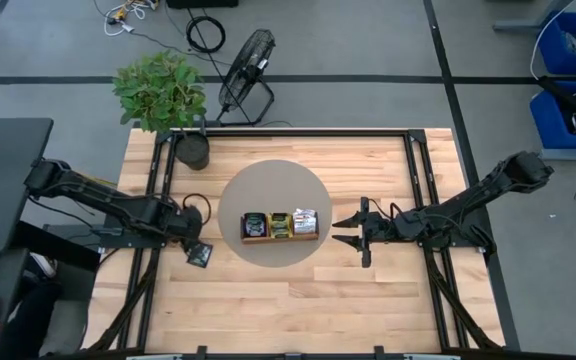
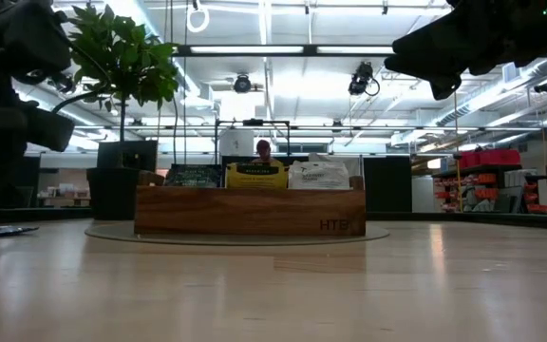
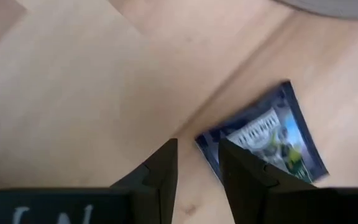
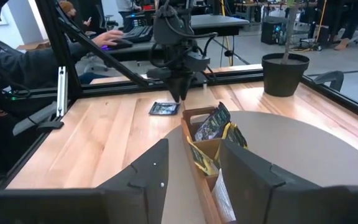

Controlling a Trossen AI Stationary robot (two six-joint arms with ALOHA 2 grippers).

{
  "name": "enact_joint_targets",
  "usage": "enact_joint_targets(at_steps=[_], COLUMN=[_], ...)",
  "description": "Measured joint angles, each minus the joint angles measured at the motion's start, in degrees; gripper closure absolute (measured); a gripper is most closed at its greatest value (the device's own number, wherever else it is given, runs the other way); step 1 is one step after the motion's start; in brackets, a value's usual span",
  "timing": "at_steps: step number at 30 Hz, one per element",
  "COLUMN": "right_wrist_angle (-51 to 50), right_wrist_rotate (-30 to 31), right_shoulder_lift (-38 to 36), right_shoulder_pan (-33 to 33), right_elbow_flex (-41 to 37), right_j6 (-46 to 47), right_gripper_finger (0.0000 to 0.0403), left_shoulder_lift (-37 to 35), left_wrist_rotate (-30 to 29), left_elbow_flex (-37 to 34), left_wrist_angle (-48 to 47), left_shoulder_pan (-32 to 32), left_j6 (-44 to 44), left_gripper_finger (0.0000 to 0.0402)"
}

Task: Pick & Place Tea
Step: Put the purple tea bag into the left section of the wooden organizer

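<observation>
1. A dark tea sachet [image 1: 200, 254] with a green label lay flat on the bare wood of the worktop [image 1: 298, 310], off the grey round mat [image 1: 236, 190] and to the left-arm side of the wooden tray [image 1: 280, 237].
2. More tea stood upright in the tray's three compartments: dark sachets [image 1: 256, 224] in the one nearest the left arm, yellow ones [image 1: 280, 223] in the middle, white ones [image 1: 305, 220] in the one nearest the right arm.
3. The tray itself sat about at the centre of the mat; the low view showed its long brown wall with the sachet tops rising above it.
4. The left pincer [image 1: 194, 238] hung just above the loose sachet, on the tray's left-arm side. In the left wrist view its fingers [image 3: 160, 174] stood a narrow gap apart with nothing between them, their tips beside the sachet's near edge; whether they touched it could not be told.
5. The right pincer [image 1: 346, 231] waited on the opposite side of the tray, pointing at it, at the mat's edge, fingers parted and empty.
6. A potted plant [image 1: 163, 95] stood at the worktop's far corner on the left arm's side of the tray.
7. Beyond the worktop a fan [image 1: 246, 70] rested on the floor, and the right wrist view caught a person's hand [image 4: 107, 37] at a keyboard.
</observation>
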Motion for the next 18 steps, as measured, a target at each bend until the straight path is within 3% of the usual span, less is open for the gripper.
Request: enact_joint_targets(at_steps=[4,15,18], right_wrist_angle=[-0.01,-0.6,-0.89], right_wrist_rotate=[0.07,0.11,0.11], right_shoulder_lift=[0.0,0.02,0.02], right_shoulder_pan=[0.0,-0.29,-0.63], right_elbow_flex=[0.0,0.02,0.02], right_j6=[0.07,0.02,0.26], right_gripper_finger=[0.025,0.025,0.025], left_shoulder_lift=[1.98,5.59,4.97], left_wrist_rotate=[-1.9,4.52,2.43], left_elbow_flex=[0.0,1.23,1.6], left_wrist_angle=[0.41,4.84,11.95], left_shoulder_pan=[0.0,0.69,0.85], left_j6=[0.05,3.98,4.3], left_gripper_finger=[0.0282,0.0282,0.0282])
